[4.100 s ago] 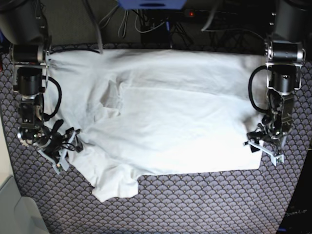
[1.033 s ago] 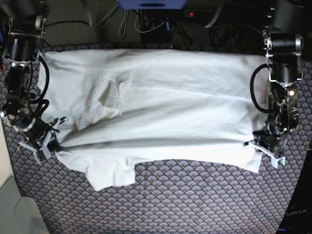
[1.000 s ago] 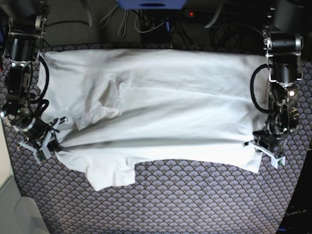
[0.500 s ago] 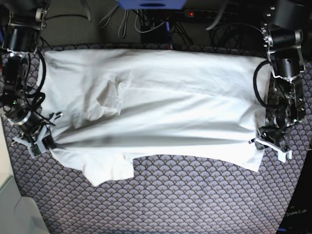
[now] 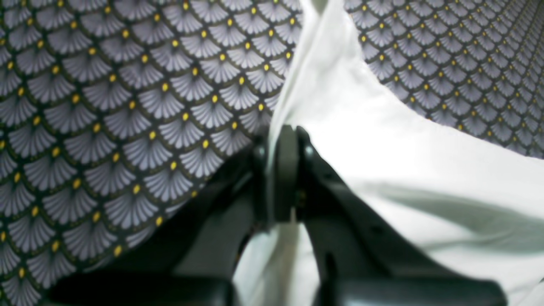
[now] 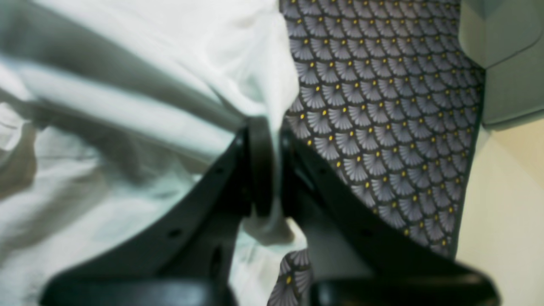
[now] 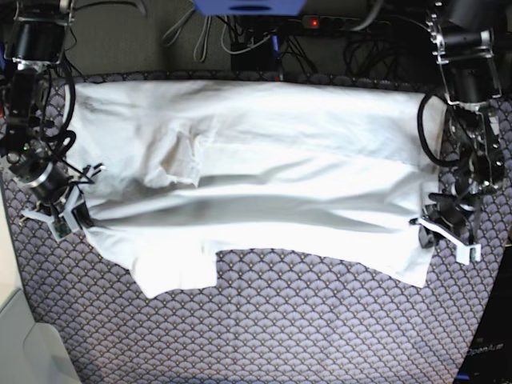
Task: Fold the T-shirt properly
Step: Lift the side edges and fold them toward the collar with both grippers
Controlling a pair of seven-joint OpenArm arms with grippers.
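Observation:
The white T-shirt point(image 7: 264, 160) lies spread wide across the patterned cloth, its front part raised into a taut ridge between my two grippers. On the right of the base view my left gripper point(image 7: 434, 226) is shut on the shirt's edge. The left wrist view shows the left gripper point(image 5: 282, 140) with a fold of the T-shirt point(image 5: 403, 161) pinched between its fingertips. At the left of the base view my right gripper point(image 7: 74, 218) is shut on the opposite edge. Up close, the right gripper point(image 6: 265, 131) clamps the T-shirt point(image 6: 148, 85). A sleeve point(image 7: 180, 272) hangs toward the front.
A scallop-patterned cloth point(image 7: 320, 336) covers the table. Cables and a power strip point(image 7: 320, 24) run along the back edge. A pale bin point(image 7: 24, 344) stands at the front left corner and shows as a grey box point(image 6: 505, 63) in the right wrist view.
Both grippers have closed on the fabric and lifted it. The shirt's front edge and sleeve have been drawn away from the table's front, and the ridge between them is tauter.

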